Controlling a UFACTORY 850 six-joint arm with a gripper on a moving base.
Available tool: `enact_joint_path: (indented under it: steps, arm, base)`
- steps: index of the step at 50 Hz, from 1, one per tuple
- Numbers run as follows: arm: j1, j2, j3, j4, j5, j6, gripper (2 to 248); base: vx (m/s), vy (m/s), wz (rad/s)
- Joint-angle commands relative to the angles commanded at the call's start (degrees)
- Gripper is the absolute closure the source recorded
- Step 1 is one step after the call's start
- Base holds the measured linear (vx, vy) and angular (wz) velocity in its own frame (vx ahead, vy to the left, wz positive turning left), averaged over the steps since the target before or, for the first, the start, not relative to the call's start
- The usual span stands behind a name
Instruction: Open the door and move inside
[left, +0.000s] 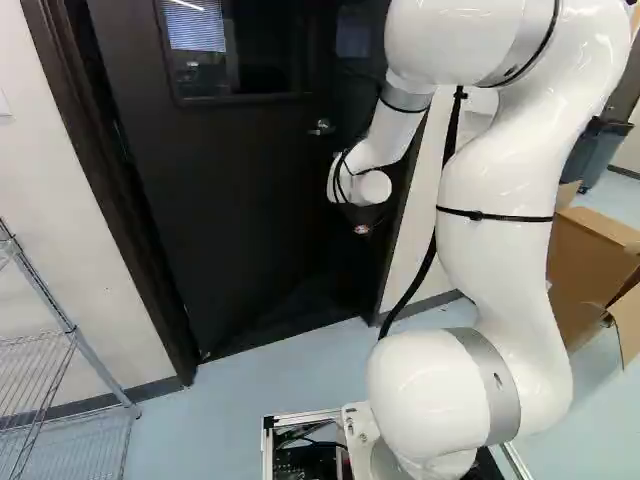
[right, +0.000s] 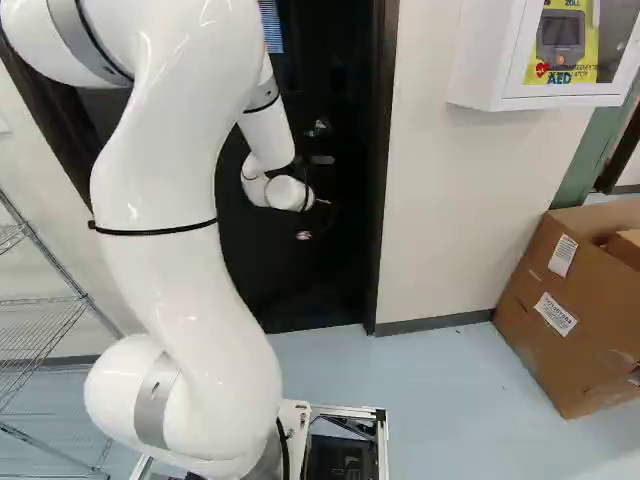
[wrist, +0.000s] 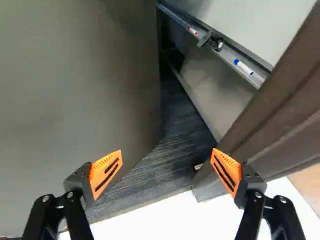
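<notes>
The tool (left: 362, 229) gapes near the ajar door (left: 225, 200) (carton (right: 530, 345) bears labels (right: 555, 314)).

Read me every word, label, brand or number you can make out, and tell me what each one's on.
"AED": on the yellow panel inside the white wall cabinet.
The smaller lettering around it: too small or cut off to read surely.
The white labels on the cardboard box: print too small to read.
</notes>
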Motion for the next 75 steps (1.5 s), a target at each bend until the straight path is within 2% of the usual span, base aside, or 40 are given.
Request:
enact_joint_path:
  steps: [18, 29, 41, 75]
  arm:
    - [-0.7, 4.4, 5.4, 5.2, -1.8, 0.0, 3]
    - [-1.3, 7.2, 8.6, 7.3, -2.6, 0.0, 3]
    - [-1.6, 8.7, 10.4, 7.7, -2.7, 0.0, 3]
    - [-1.6, 8.8, 10.5, 7.7, -2.7, 0.0, 3]
  base:
    - [0.0, 0.0, 0.0]
    - [0.0, 0.0, 0.0]
    - [0.0, 0.0, 0.0]
    - [0.0, 0.0, 0.0]
